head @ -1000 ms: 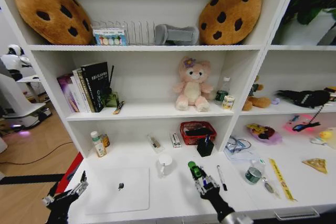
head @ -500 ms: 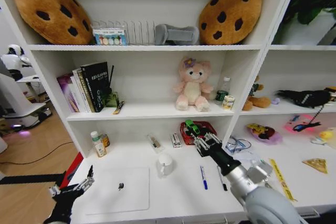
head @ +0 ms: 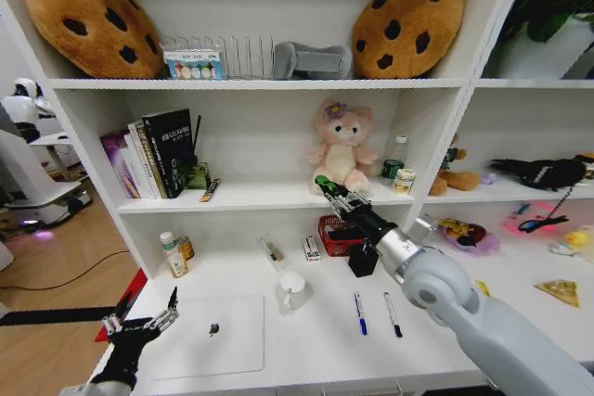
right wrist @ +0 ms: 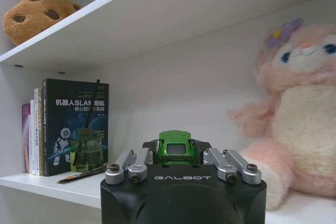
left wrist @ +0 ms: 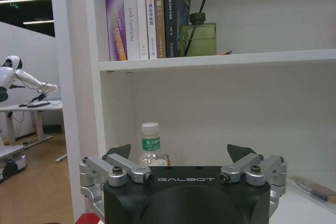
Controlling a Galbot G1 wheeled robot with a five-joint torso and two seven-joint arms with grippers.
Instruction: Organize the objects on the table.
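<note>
Fingers pinch a glossy green toy car (right wrist: 175,149); right gripper (head: 327,188) hangs beside the fluffy pink plush rabbit (head: 341,149).
Left gripper (head: 148,324) gapes over the table (head: 306,345) edge, far from the rabbit.

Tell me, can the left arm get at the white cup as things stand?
Probably yes. The left gripper hovers open by the desk's front left corner, beside the silver laptop. The white cup stands just past the laptop's far corner with bare desk around it; the right gripper is up at the shelf.
</note>
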